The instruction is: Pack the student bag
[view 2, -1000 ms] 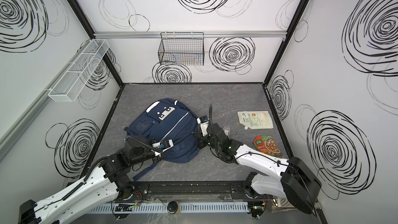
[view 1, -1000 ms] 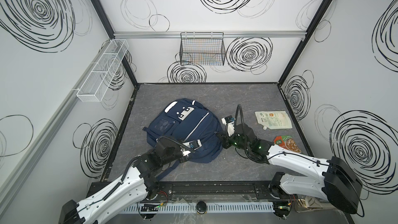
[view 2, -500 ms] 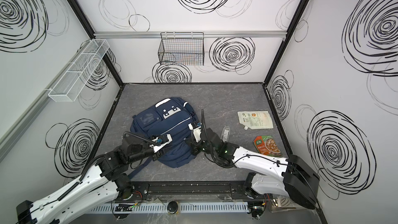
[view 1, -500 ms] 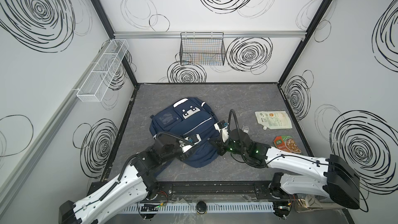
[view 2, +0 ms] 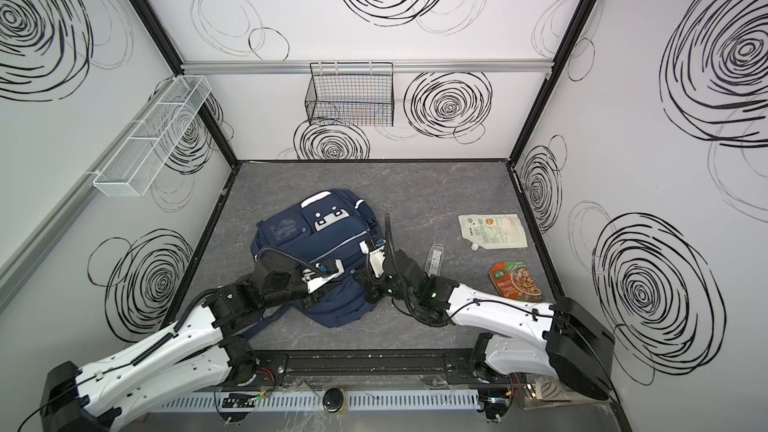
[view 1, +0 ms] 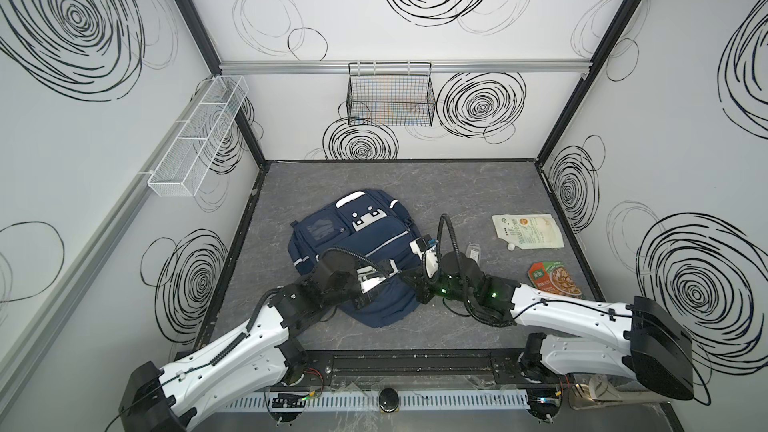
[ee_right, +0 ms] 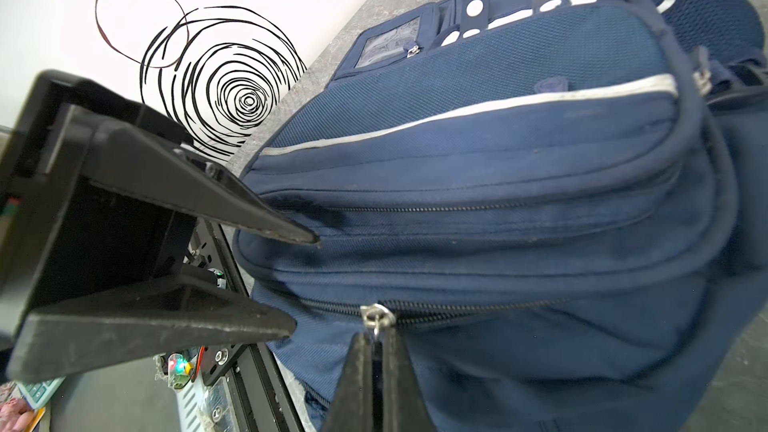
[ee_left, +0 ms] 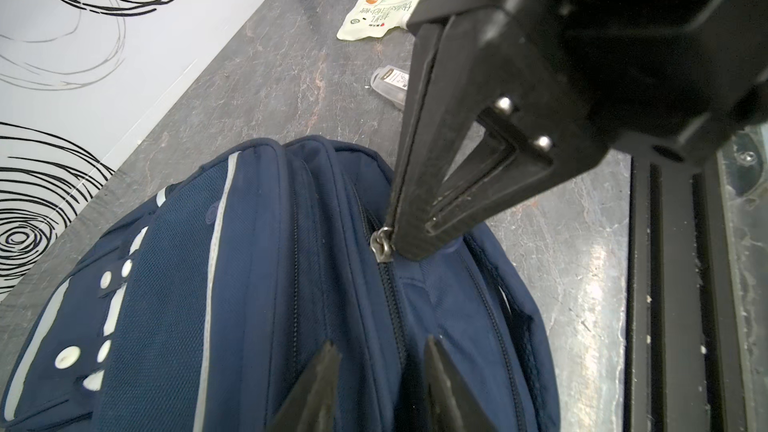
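Nearest the robot's base, the black rail (view 1: 395, 361) along the counter's front edge is partly covered by both white arms. In both top views the wrist bodies and cables hide the fingertips, so the grips can be read only from the wrist views. There the right pincer (ee_right: 377, 338) is clenched on the metal zipper pull (ee_right: 376, 317) at the bag's near end. Only the ends of its fingers show, the rest is cut off by the frame edge, and the pull's tab disappears between them. The left pincer (ee_left: 380, 342) is released, its two fingers standing apart astride the same zip line, a little along from the pull. Seen from the right wrist, one of its fingertips (ee_right: 286, 228) touches the fabric; whether the other does I cannot tell. The student bag (view 1: 361, 238) lies on the grey counter (view 1: 457, 193) left of the middle, front pockets upward and the white dotted patch toward the far end. Its near part is covered by the wrists, and a dark strap (view 2: 266, 322) pokes out beside the left arm. To the right, apart from the bag, lies a small clear bottle (view 1: 473, 249), partly behind the right wrist. Farther right is a red-orange food packet (view 1: 552, 278), and behind it a pale pouch (view 1: 528, 231) whose print is too small to read. On the back wall hangs a black wire basket (view 1: 390, 97); whether it holds anything cannot be told.
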